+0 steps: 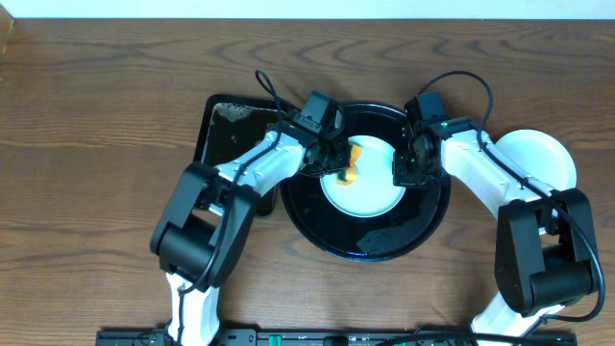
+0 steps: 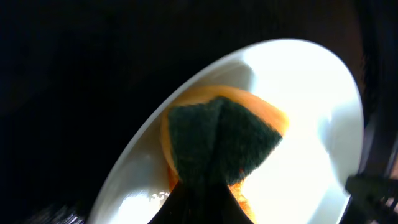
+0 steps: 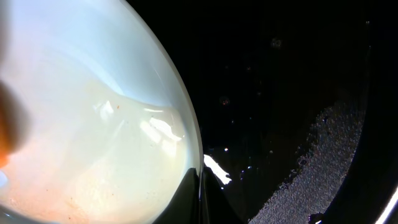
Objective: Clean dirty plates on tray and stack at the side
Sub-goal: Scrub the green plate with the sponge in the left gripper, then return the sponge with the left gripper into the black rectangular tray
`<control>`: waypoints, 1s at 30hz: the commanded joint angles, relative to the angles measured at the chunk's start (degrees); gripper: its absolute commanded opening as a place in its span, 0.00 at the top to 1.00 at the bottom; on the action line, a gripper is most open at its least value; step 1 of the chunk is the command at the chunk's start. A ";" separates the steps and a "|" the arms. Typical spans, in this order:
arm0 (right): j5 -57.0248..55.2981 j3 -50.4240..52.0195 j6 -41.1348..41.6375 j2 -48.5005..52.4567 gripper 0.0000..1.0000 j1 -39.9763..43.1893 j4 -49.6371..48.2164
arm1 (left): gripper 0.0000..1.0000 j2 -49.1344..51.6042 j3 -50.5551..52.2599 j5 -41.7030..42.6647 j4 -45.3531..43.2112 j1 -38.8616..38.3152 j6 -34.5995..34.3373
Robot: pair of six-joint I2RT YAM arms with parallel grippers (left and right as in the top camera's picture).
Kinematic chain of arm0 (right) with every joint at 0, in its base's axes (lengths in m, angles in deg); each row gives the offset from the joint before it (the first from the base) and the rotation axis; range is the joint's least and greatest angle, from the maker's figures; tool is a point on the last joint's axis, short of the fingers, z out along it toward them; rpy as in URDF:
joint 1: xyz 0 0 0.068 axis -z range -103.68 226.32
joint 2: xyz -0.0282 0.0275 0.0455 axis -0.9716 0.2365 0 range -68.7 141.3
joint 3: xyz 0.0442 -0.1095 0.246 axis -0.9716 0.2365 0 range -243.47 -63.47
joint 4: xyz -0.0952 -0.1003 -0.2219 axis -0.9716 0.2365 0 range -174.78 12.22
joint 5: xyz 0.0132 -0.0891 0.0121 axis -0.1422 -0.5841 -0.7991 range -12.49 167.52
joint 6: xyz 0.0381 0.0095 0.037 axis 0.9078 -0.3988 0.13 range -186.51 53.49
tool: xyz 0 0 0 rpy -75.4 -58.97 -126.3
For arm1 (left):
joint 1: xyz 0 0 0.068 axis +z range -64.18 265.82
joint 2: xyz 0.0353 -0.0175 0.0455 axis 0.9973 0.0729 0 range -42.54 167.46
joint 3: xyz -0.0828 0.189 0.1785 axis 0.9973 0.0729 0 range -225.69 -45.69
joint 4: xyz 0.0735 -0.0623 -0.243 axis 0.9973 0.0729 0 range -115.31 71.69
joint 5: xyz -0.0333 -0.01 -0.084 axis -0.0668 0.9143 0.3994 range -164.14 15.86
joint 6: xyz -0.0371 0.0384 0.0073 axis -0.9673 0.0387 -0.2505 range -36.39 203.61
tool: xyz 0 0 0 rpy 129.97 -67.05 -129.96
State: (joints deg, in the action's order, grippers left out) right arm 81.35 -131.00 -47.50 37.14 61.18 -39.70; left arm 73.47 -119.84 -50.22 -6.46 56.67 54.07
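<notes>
One plate on one black tray, second plate aside; left fingers pinch one sponge, right fingers pinch the first's rim.

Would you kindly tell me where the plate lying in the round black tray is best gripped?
Pinch the plate by its thin raised rim on the right, coming from that side, as the right gripper does. It sits inside the tray, so only the rim offers a lip, and the sponge in the left gripper occupies its left side.
</notes>
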 commanded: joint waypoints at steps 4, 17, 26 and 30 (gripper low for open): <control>-0.55 0.26 -0.63 0.26 0.79 -0.28 0.33 | 0.92 -10.84 0.83 -1.70 4.50 1.14 10.82; 2.91 0.26 -0.61 0.28 0.67 -0.33 0.39 | 0.93 -17.86 0.85 -15.04 14.99 10.73 13.14; 3.37 0.26 -0.59 0.28 0.68 -0.33 0.35 | 0.93 -11.89 1.18 -14.47 14.95 19.96 18.69; 3.37 0.26 -0.61 0.28 0.68 -0.33 0.31 | 0.93 -7.04 1.18 -13.88 14.91 21.66 19.96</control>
State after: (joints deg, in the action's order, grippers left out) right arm 84.19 -131.00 -47.92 37.14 61.18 -39.40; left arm 63.55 -119.10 -64.01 8.29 77.59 71.36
